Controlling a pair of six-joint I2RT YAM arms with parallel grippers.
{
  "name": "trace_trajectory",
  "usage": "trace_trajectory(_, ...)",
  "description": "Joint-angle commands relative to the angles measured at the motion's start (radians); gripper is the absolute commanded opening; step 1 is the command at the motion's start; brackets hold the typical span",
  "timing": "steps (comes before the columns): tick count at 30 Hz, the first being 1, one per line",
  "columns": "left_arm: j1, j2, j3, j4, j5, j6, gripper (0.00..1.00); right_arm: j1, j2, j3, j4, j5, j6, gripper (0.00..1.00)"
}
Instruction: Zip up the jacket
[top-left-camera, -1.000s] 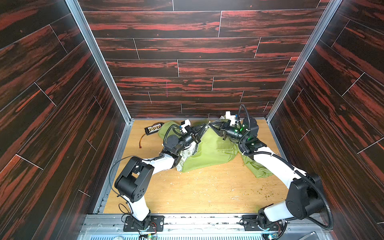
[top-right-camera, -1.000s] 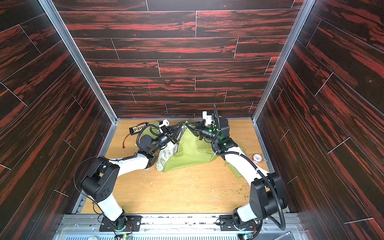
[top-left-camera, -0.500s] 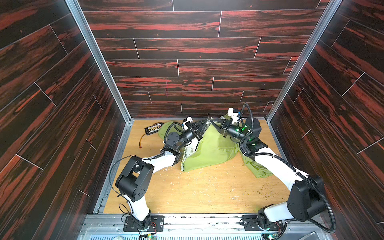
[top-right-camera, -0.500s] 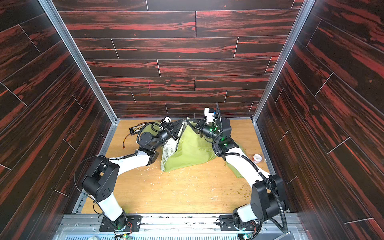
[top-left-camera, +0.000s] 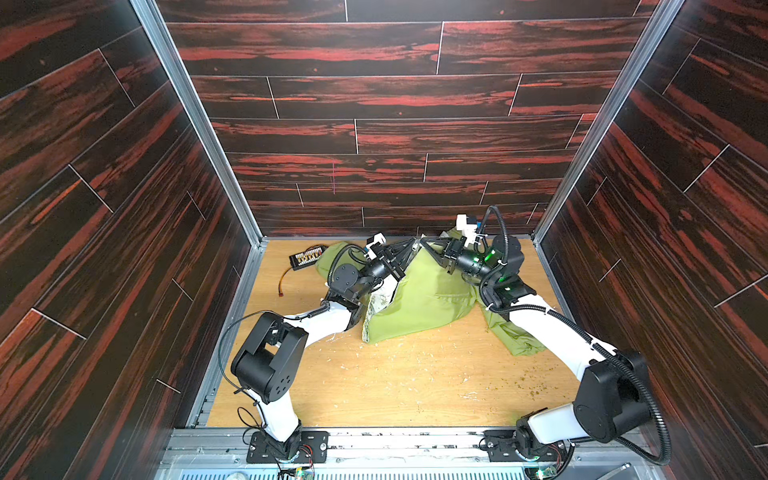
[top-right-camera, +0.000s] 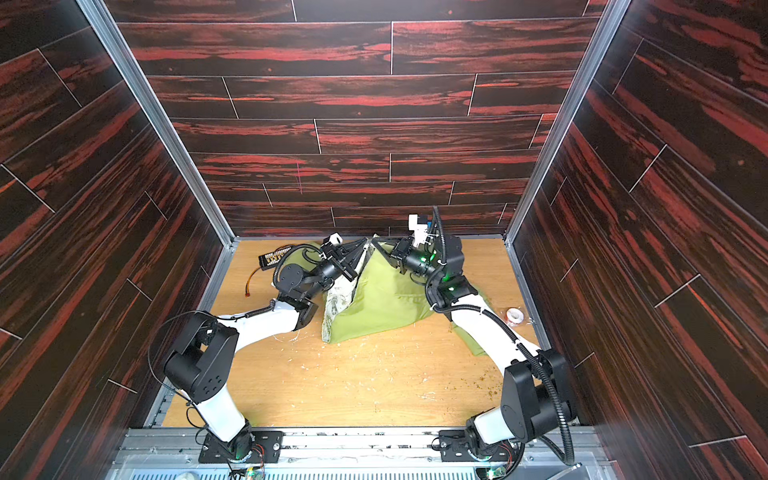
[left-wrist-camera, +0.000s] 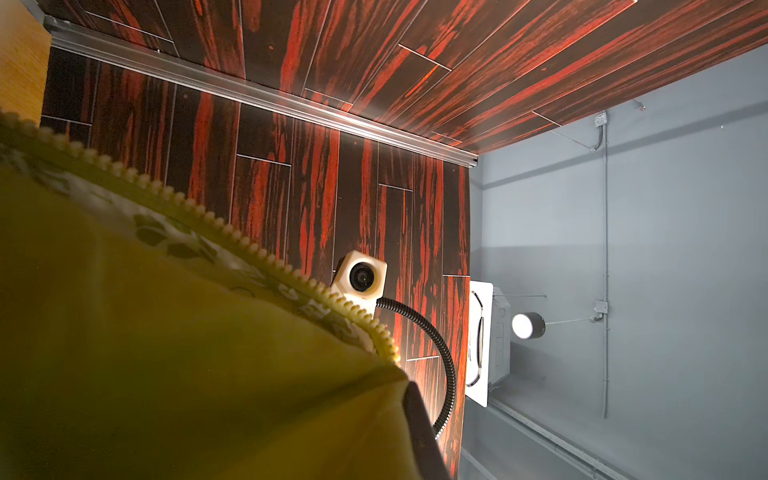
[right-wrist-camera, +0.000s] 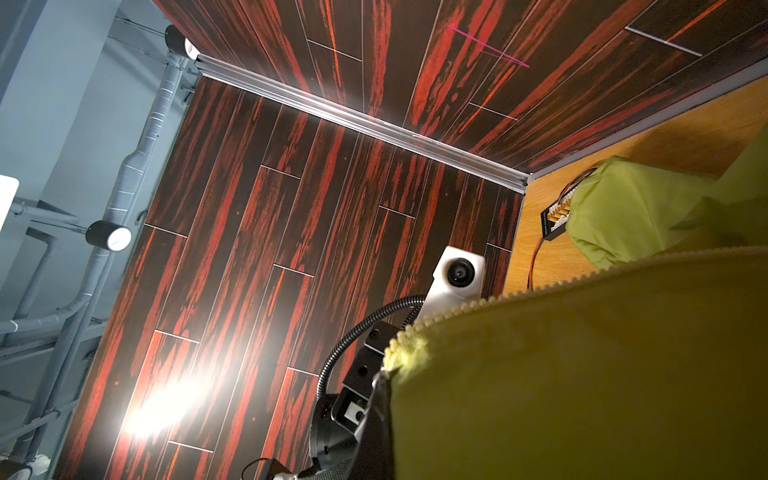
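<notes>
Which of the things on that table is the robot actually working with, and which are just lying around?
Part of the job:
- jacket, held up at its top edge
- left gripper and right gripper, both pinching it
- zipper teeth, not yet joined

Just lying about:
- black connector board with its wires
- tape roll
- scattered crumbs

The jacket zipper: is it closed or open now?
Open. Each wrist view shows one free row of zipper teeth, joined to nothing; the jacket shows its pale lining in both top views.
</notes>
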Motion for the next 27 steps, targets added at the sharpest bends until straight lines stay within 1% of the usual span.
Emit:
trace_trajectory(1,0.008,-0.046,0.081,0.108,-0.042,-0.191,0.00,0.022,0.031,-0.010,-0.100,-0.166,-0.023,0.00)
trace_trajectory(4,0.007,-0.042,0.084,0.109,-0.052,-0.178,0.00,0.020,0.031,-0.003,-0.097,-0.163,-0.010,0.00)
trace_trajectory(9,0.007,-0.005,0.146,0.109,-0.067,-0.151,0.00,0.044,0.027,-0.024,-0.045,-0.166,0.046,0.00)
trace_trajectory(13,0.006,0.047,0.215,0.109,-0.083,-0.150,0.00,0.088,0.015,-0.034,-0.064,-0.151,0.037,0.00)
trace_trajectory(18,0.007,0.075,0.275,0.109,-0.092,-0.166,0.00,0.130,0.025,-0.028,-0.074,-0.156,0.030,0.00)
trace_trajectory(24,0.005,0.075,0.268,0.109,-0.089,-0.176,0.00,0.150,0.030,-0.020,-0.084,-0.161,0.024,0.00)
trace_trajectory(27,0.004,0.055,0.218,0.109,-0.069,-0.182,0.00,0.138,0.025,-0.019,-0.082,-0.153,0.029,0.00)
